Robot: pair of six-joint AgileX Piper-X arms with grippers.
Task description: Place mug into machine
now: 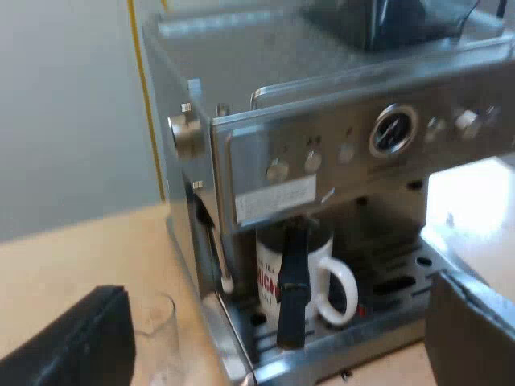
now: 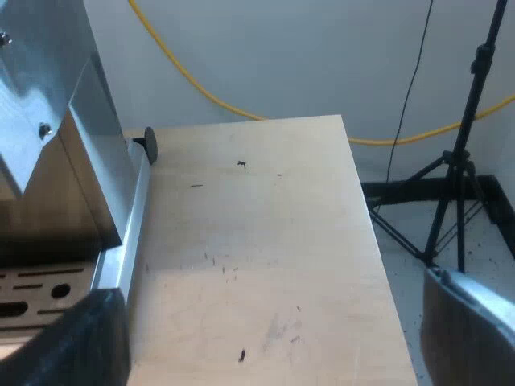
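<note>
A white mug [image 1: 322, 273] with red lettering stands on the drip tray [image 1: 402, 277] of the steel espresso machine [image 1: 338, 137], under the brew head. The metal holder is locked into the machine's front, and its dark handle [image 1: 293, 281] sticks out in front of the mug. My left gripper [image 1: 273, 342] hovers before the drip tray, open and holding nothing, well short of the mug. My right gripper [image 2: 273, 338] is open over bare wooden table [image 2: 257, 241] beside the machine's side wall [image 2: 88, 145], with nothing between its fingers.
A clear measuring glass [image 1: 157, 334] stands on the table close to the machine's corner and to one left finger [image 1: 76, 342]. The bean hopper [image 1: 378, 20] sits on top. Past the table's edge a black tripod [image 2: 459, 177] stands on the floor.
</note>
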